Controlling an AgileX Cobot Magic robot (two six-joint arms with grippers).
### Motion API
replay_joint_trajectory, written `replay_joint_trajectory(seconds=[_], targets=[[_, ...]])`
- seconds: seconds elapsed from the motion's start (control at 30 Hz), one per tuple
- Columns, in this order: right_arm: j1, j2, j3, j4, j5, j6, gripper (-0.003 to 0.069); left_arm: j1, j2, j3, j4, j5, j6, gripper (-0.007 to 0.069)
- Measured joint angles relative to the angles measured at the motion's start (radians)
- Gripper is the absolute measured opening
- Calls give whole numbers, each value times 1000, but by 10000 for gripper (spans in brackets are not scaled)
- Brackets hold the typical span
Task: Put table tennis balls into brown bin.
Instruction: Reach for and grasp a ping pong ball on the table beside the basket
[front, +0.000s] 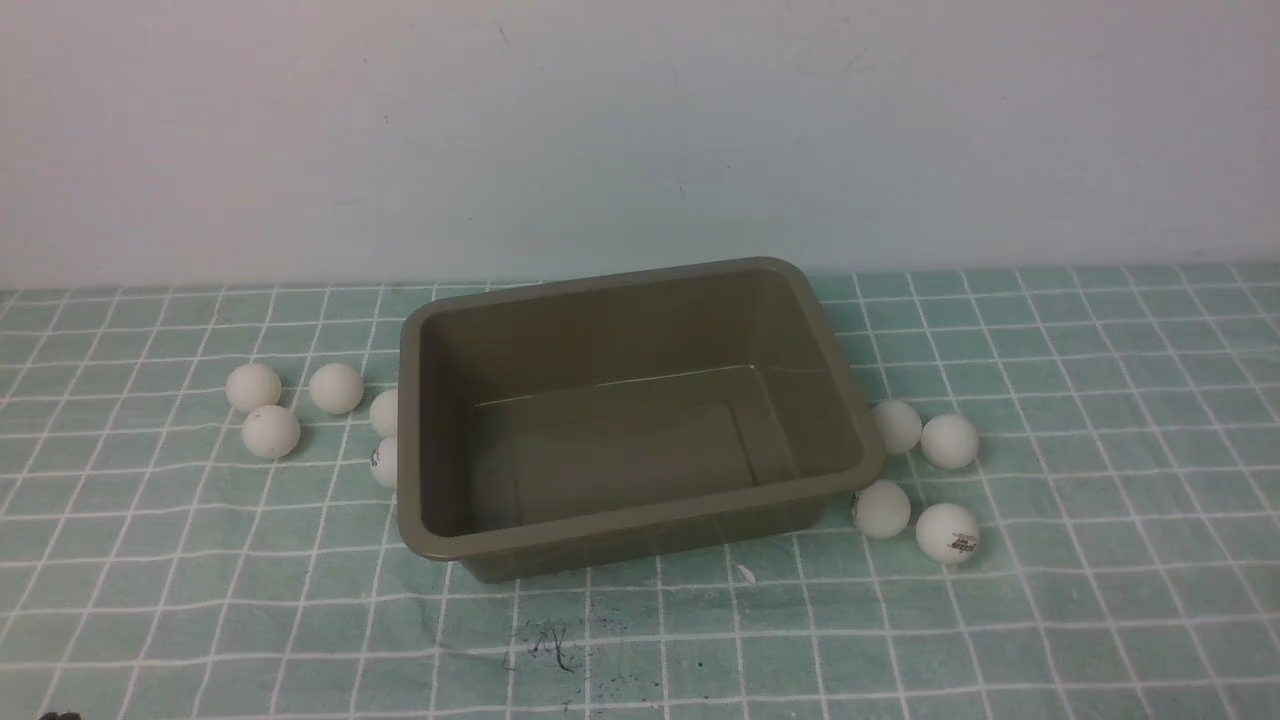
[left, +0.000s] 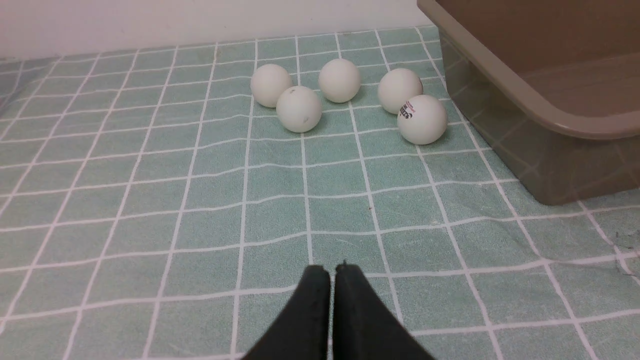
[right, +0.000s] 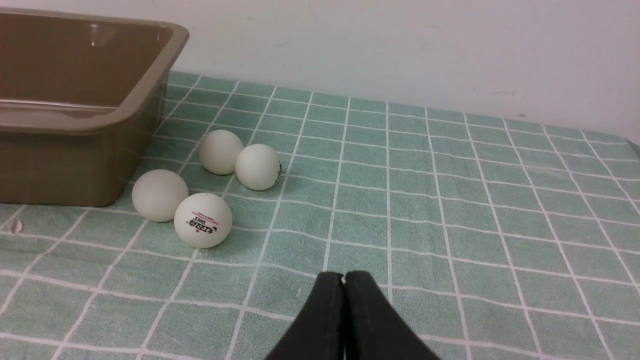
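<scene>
Nothing is binned yet. Your left claw (left: 332, 271) is closed and empty. Five left balls (front: 270, 431) lie beside the empty bin (front: 640, 514), and four right balls (front: 947, 533) flank its other side. Your right claw (right: 344, 278) is closed and empty too. Next, I'd judge: open one claw and straddle the nearest ball.

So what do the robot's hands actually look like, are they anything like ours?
Not much like ours. All that shows of the left gripper and the right gripper is a pair of plain matte black fingers each, wide at the base and tapering to blunt, rounded tips. No markings, cables or screws are visible on them. The arms themselves are outside the pictures.
</scene>
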Motion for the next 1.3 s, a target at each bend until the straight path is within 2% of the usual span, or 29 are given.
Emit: replay_joint_trajectory(seconds=[0.77,0.93,1.1,1.3], targets=[[0,0,0,0,0,0,-13,0,0,0,0,0,0,-4],[0,0,0,0,0,0,-13,0,0,4,-1,-55,-17,-4],[0,0,0,0,0,0,-13,0,0,5,-206,-194,-123,-4],[0,0,0,0,0,0,-13,0,0,5,-513,-559,-208,-4]])
